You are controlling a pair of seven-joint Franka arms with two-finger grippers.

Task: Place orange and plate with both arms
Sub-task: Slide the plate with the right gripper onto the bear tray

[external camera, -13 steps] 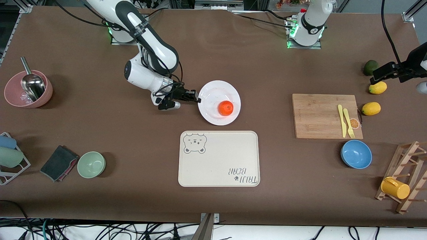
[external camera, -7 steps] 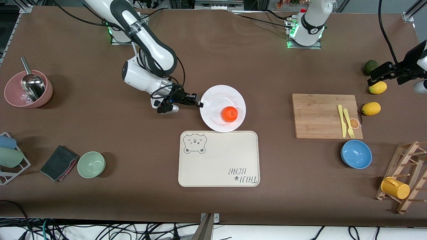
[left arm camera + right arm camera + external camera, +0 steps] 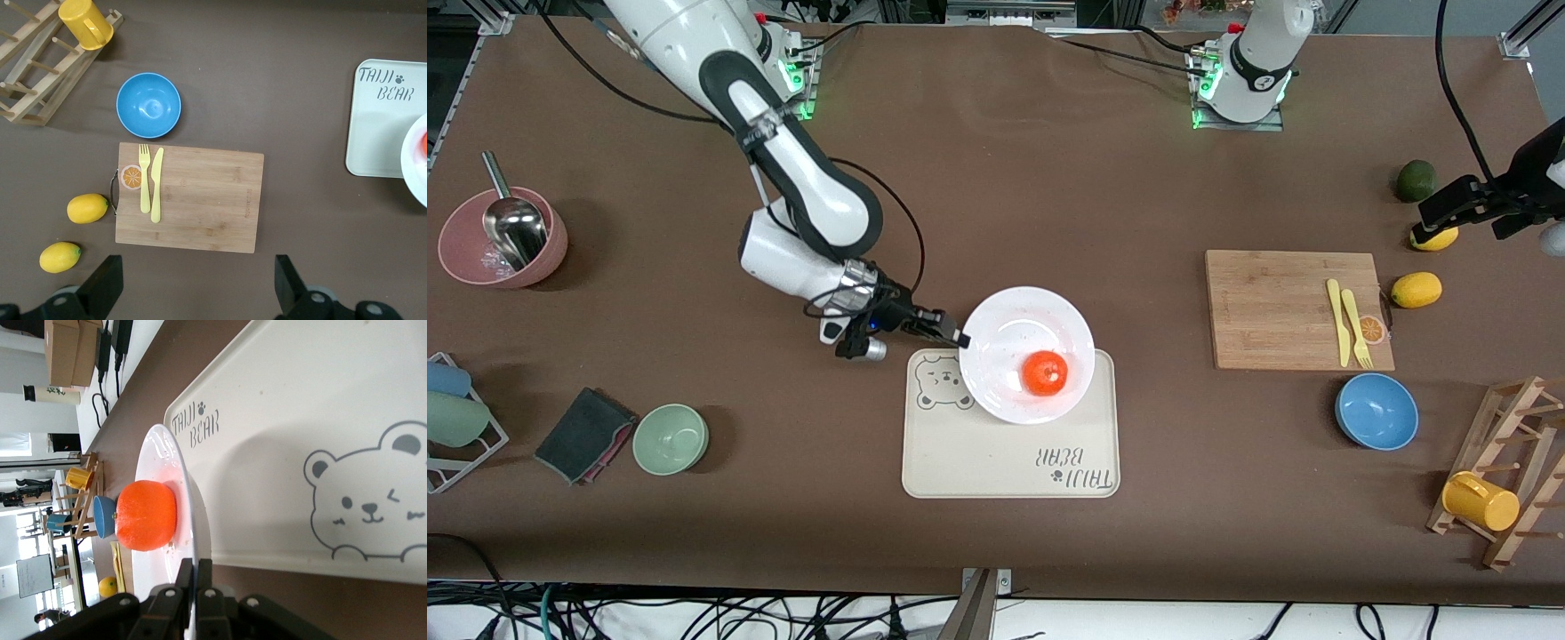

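The orange [image 3: 1045,372] lies in the white plate [image 3: 1005,320]. My right gripper [image 3: 959,339] is shut on the plate's rim and holds the plate over the cream bear-print tray [image 3: 996,462]. In the right wrist view the orange [image 3: 145,515] sits in the plate [image 3: 180,480], whose rim is pinched between my right gripper's [image 3: 195,570] fingers, above the tray [image 3: 300,420]. My left gripper [image 3: 1430,213] is open and empty, up over a lemon near the left arm's end of the table. In the left wrist view its fingers [image 3: 107,287] stand wide apart.
A wooden cutting board [image 3: 1298,308] with yellow knife and fork, two lemons [image 3: 1416,290], a dark green fruit [image 3: 1415,180], a blue bowl [image 3: 1376,411] and a rack with a yellow cup [image 3: 1480,500]. At the right arm's end: pink bowl [image 3: 503,236], green bowl [image 3: 671,438], dark cloth [image 3: 583,435].
My right gripper has carried the plate with the orange nearer to the front camera, from bare table to over the tray. My left gripper shifted slightly, staying by the lemons.
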